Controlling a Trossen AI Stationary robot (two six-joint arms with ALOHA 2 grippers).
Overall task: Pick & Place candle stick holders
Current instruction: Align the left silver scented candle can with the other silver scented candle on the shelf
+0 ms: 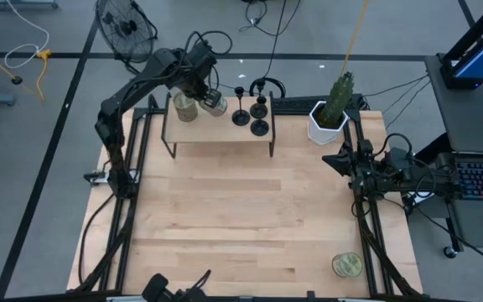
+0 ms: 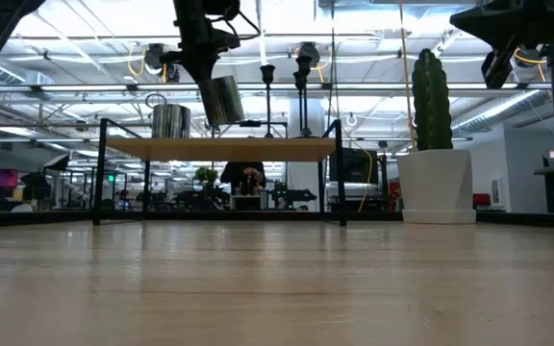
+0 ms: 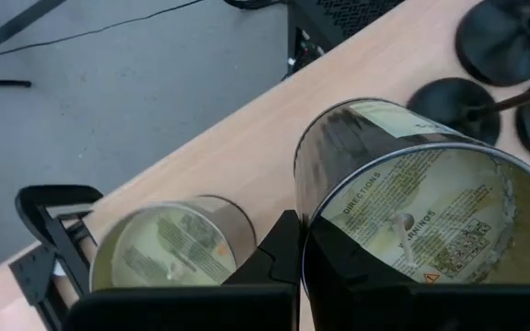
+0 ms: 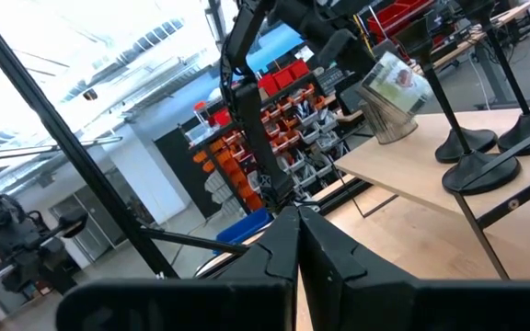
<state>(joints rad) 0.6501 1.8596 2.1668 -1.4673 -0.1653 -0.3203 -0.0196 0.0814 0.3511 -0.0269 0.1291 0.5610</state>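
Three black candle stick holders (image 1: 254,117) stand on their round bases on the far wooden shelf (image 1: 216,134); they also show in the low view (image 2: 285,72) and the left wrist view (image 3: 486,83). My left gripper (image 1: 205,91) is over the shelf's left part, shut on a greenish glass jar candle (image 1: 215,103), left of the holders. A second jar candle (image 1: 184,107) stands on the shelf beside it. My right gripper (image 1: 332,158) waits shut and empty at the table's right side. My left gripper pinches the jar candle's wall at its rim (image 3: 313,216), one finger (image 3: 279,253) outside and the other inside the jar. The fingers come from above, slanting. The jar (image 2: 221,101) hangs tilted below them, lifted clear of the shelf.
A cactus in a white pot (image 1: 329,117) stands right of the shelf. A third jar candle (image 1: 347,265) sits near the table's near right corner. The shelf stands on thin black legs (image 2: 99,173). The table's middle (image 1: 241,218) is bare wood.
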